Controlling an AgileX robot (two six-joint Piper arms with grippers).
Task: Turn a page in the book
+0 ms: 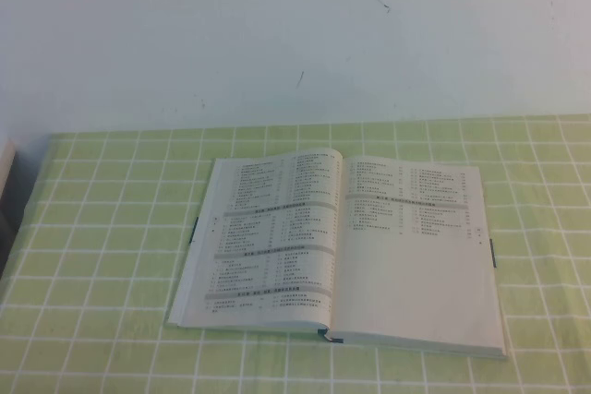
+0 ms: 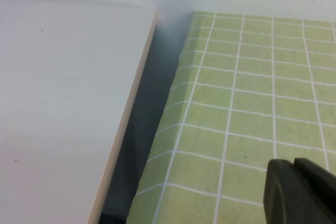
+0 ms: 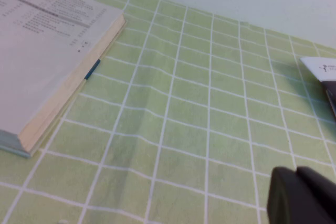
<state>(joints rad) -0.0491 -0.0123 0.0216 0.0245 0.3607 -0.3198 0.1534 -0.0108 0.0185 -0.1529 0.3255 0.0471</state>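
The book [image 1: 342, 256] lies open and flat in the middle of the table [image 1: 102, 228], which has a green checked cloth. The page [image 1: 416, 256] on its right side has two columns of small print and a blank lower half. The left hand [image 2: 302, 192] hangs over the cloth, away from the book. The right hand [image 3: 304, 198] hangs over the cloth beside the book's right edge. I cannot tell how wide either hand is.

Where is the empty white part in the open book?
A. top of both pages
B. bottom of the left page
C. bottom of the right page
C: in the high view, the book lies open and the page on the right has print only up top, blank below. Left gripper and right gripper sit away from it.
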